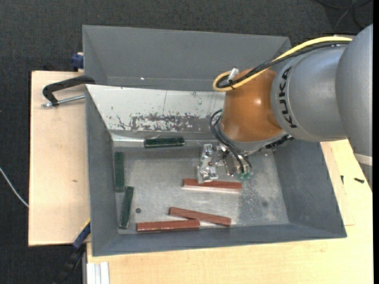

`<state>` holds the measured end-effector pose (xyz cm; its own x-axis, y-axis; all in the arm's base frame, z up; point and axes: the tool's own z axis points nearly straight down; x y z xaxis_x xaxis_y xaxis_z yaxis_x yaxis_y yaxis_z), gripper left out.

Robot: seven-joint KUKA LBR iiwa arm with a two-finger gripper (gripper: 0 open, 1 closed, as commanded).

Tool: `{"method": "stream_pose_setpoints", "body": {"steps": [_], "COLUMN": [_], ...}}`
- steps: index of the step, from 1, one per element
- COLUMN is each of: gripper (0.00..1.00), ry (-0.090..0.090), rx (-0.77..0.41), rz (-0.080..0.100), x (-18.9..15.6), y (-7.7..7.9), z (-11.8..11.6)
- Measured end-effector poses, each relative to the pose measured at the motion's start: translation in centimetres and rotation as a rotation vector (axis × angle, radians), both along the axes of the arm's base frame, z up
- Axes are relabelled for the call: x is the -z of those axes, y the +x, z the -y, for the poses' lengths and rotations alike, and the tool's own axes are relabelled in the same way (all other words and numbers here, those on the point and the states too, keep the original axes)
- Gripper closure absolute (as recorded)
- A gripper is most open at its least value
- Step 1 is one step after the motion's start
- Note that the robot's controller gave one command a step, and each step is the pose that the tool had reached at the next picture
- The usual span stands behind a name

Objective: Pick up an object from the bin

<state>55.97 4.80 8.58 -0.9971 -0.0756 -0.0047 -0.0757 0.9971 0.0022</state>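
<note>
My gripper [208, 169] hangs in the middle of the bin, its metal fingers pointing down just above a reddish-brown flat stick [212, 185] that lies crosswise on the bin floor. The fingertips are close over the stick's left half; nothing shows between them. A dark green bar [164, 141] lies at the foot of the back wall, up and to the left of the gripper.
Two more reddish-brown sticks [199, 216] [167, 225] lie near the front wall. Two dark green bars [119, 171] [125, 206] lie along the left wall. The arm with its orange cover and cables comes in from the right above the bin.
</note>
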Motion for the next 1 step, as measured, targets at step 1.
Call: {"method": "stream_pose_setpoints", "body": {"steps": [1], "gripper": [0.00], "ry": [0.007], "rx": [0.006], "rz": [0.068], "x": [-0.76], "y": [1.52], "z": [-0.06]}}
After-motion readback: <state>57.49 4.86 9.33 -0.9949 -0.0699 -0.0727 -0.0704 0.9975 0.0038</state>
